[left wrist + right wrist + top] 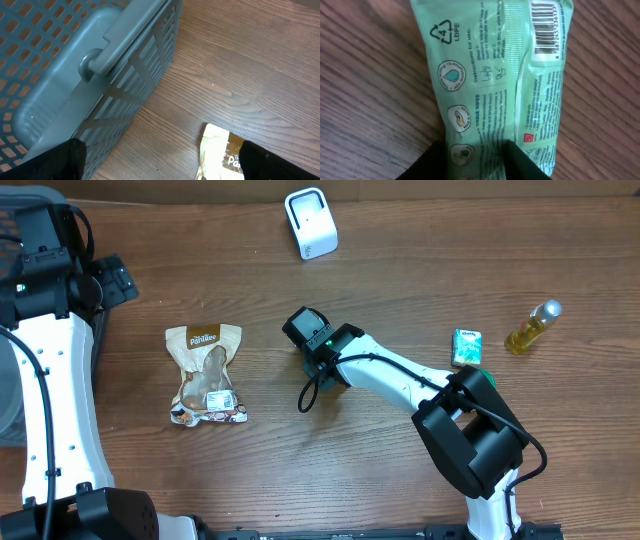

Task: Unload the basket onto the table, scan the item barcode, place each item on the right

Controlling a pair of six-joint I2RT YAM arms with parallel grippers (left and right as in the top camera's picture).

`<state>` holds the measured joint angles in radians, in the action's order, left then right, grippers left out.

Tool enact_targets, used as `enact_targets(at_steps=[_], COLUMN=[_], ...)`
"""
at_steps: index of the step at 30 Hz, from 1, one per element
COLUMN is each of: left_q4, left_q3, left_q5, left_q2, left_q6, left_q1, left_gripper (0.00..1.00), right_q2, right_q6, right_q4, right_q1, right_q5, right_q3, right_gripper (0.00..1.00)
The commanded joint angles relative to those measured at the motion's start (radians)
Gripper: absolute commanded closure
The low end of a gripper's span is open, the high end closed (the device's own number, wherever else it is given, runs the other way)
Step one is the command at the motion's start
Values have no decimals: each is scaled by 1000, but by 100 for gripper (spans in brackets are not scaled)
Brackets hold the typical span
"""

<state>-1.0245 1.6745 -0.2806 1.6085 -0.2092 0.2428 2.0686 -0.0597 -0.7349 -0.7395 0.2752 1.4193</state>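
In the right wrist view a green wipes pack (485, 75) lies on the wooden table, printed back up, its barcode (547, 27) at the top right. My right gripper (472, 162) is closing on the pack's near end, and the film is creased between the two black fingers. From overhead the right gripper (312, 340) sits mid-table and covers that pack. A white scanner (311, 222) stands at the far edge. My left gripper (160, 165) hangs open over bare wood beside a basket, holding nothing.
A grey-blue slatted basket (75, 65) fills the left of the left wrist view. A tan snack pouch (205, 375) lies left of centre, its corner (220, 152) near my left fingers. A small green packet (466, 347) and a yellow bottle (533, 327) lie at the right.
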Motion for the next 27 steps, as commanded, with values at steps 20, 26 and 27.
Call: enact_targets(at_steps=[20,26,27], left_q4=[3,3,3], left_q3=[11,11,11], left_q5=[1,1,1], left_q2=[0,0,0], left_q6=[3,3,3], left_q1=[5,5,5], left_gripper=[0,0,0], right_q2=[-124,-186,-186], right_q6=[28,-52,-53], right_q4=[-167,-328,-358], right_q1=[49,126,157], right_q5=[-190,-446,-570], right_q3=[142,353,423], right_gripper=[96,96,96])
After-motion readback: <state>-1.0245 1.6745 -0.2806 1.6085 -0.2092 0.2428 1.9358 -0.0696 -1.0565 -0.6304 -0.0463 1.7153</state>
